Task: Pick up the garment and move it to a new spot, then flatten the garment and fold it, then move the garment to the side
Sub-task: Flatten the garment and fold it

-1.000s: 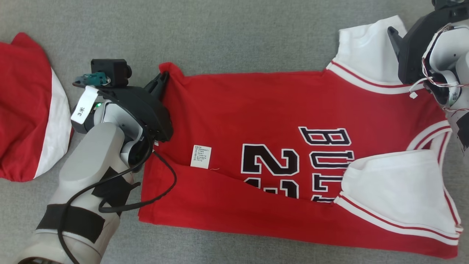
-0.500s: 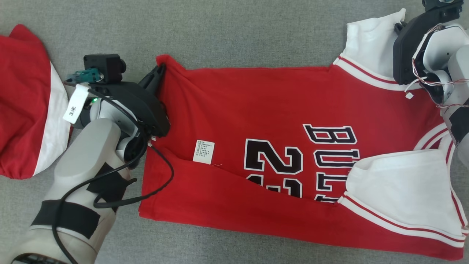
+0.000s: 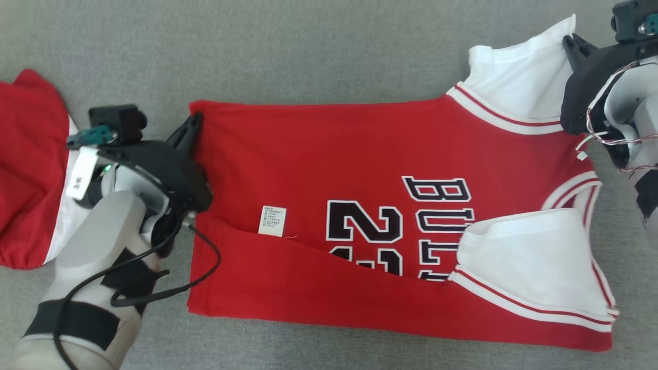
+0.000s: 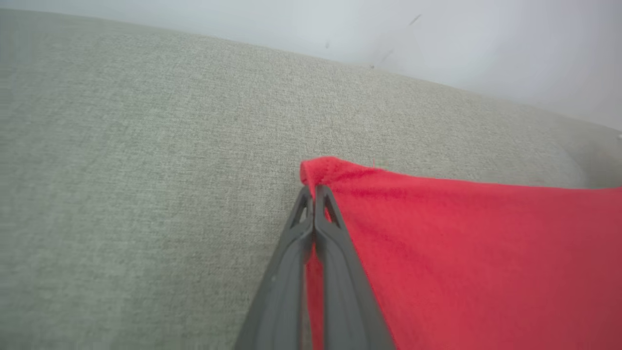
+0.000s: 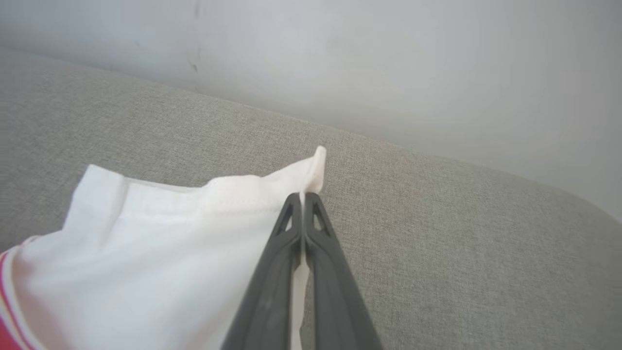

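The garment [image 3: 360,159] is a red jersey with white sleeves and black lettering, spread sideways on the grey surface, its near long edge folded over the print. My left gripper [image 3: 194,121] is shut on the garment's far hem corner [image 4: 320,170]; the left wrist view shows red cloth pinched between the two dark fingers [image 4: 335,253]. My right gripper [image 3: 569,42] is shut on the far white sleeve's corner [image 5: 316,165], and the right wrist view shows white cloth between its closed fingers [image 5: 272,272]. That sleeve [image 3: 519,72] is lifted slightly at its tip.
A second red and white garment [image 3: 31,169] lies bunched at the left edge, just beyond my left arm. Grey fabric surface [image 3: 308,46] stretches open behind the jersey; a pale wall [image 5: 388,58] rises at its far edge.
My right gripper closed on the white sleeve corner. The jersey has been drawn out flatter and sits further left in the head view, partly because the camera shifted.
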Available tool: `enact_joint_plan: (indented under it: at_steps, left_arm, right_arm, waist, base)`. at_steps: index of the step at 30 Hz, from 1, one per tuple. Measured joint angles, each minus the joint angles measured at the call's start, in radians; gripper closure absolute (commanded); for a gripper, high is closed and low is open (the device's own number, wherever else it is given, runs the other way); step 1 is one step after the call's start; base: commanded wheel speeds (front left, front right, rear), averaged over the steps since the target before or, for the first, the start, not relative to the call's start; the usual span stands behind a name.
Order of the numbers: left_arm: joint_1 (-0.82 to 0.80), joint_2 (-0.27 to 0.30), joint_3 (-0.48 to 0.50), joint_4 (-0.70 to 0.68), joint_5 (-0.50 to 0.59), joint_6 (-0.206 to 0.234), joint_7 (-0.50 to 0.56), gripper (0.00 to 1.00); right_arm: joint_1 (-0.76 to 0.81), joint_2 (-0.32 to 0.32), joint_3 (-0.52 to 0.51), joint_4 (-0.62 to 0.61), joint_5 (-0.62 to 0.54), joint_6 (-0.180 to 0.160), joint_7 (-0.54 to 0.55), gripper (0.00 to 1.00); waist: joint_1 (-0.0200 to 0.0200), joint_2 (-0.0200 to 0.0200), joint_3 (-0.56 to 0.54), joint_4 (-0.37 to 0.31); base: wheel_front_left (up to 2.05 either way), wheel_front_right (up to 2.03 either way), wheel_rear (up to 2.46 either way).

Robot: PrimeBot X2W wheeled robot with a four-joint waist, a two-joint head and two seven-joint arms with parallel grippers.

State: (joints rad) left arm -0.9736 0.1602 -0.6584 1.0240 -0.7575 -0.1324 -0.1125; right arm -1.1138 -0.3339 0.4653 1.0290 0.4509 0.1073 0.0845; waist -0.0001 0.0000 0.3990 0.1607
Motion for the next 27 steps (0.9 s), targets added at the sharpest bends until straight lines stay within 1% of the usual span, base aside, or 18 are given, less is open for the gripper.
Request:
enact_joint_plan:
  at_steps: [5,6,11,18,27]
  left_arm:
    - [0.025,0.027,-0.011,0.006,-0.007,0.000,-0.017,1.00]
    - [0.030,0.026,-0.020,0.002,-0.009,0.000,-0.022,1.00]
    - [0.059,0.029,-0.041,-0.001,-0.011,0.000,-0.040,1.00]
    - [0.129,0.045,-0.062,-0.006,-0.025,0.000,-0.074,1.00]
    - [0.193,0.056,-0.086,-0.031,-0.032,0.000,-0.099,1.00]
  right_arm:
    - [0.006,0.027,-0.012,0.001,0.024,0.007,-0.077,1.00]
    - [0.025,0.029,-0.015,-0.001,0.030,0.009,-0.111,1.00]
    - [0.095,0.029,-0.016,-0.002,0.046,0.016,-0.193,1.00]
    - [0.202,0.032,-0.020,-0.017,0.086,0.016,-0.296,1.00]
    - [0.363,0.010,0.027,-0.109,0.150,0.016,-0.323,1.00]
  waist:
    - [-0.0001,0.0000,-0.033,-0.025]
    - [0.0000,0.0000,-0.046,-0.033]
    - [0.0000,0.0000,-0.076,-0.045]
    - [-0.0001,0.0000,-0.125,-0.057]
    - [-0.0001,0.0000,-0.187,-0.070]
  base:
    - [0.00,0.00,0.00]
    - [0.00,0.00,0.00]
    - [0.00,0.00,0.00]
    - [0.00,0.00,0.00]
    - [0.00,0.00,0.00]
